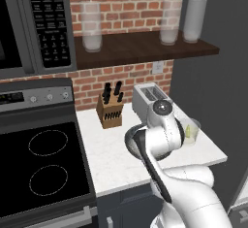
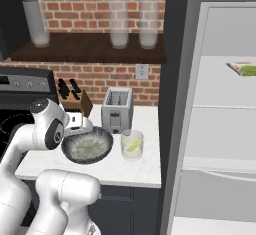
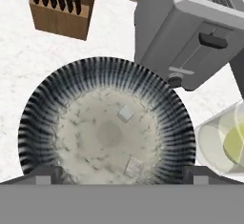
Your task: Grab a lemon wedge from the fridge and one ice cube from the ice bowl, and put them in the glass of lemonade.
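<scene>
Directly under the end effector (image 3: 119, 173), whose fingers stand wide apart and empty, the ice bowl (image 3: 47, 104) holds two ice cubes (image 3: 126, 113). Just beside it on the desk (image 2: 135, 171) stands the glass of lemonade (image 2: 132, 145), a lemon wedge (image 2: 132, 146) in it.

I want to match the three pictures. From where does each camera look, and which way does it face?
Left base view: behind-left, facing the counter; arm rises lower right.
Right base view: behind-right, facing ice bowl, open fridge; arm lower left.
Hand view: looks down into the ice bowl, open jaws at bottom.
All share toaster, glass of lemonade.
</scene>
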Motion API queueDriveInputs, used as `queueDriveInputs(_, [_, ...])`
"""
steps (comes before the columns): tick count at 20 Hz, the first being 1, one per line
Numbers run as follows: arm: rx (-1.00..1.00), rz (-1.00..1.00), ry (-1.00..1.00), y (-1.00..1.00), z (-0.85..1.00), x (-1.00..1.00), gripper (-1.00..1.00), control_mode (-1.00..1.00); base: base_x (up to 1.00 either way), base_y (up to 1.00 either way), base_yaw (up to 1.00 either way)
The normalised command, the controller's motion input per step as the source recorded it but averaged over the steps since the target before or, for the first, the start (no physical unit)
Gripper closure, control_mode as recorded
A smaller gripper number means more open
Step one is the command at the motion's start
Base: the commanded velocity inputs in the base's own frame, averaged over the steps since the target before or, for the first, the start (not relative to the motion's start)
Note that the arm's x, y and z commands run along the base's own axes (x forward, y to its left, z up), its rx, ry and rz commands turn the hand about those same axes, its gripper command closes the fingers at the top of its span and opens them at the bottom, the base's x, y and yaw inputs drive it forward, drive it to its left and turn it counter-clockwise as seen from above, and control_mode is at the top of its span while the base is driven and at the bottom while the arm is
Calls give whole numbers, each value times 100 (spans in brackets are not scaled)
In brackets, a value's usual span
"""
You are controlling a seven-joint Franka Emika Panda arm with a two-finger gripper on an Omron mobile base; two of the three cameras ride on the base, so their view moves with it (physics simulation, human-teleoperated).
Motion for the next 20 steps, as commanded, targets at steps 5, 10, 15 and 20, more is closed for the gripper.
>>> queueDriveInputs(5, [-6, 0, 12, -2, -6, 0, -100, -100, 0, 0, 0])
queueDriveInputs(10, [4, 0, 10, -22, -4, 3, -100, -100, 0, 0, 0])
queueDriveInputs(15, [1, 0, 15, -10, 4, 8, -100, -100, 0, 0, 0])
queueDriveInputs(20, [3, 0, 10, -6, -7, -16, -100, -100, 0, 0, 0])
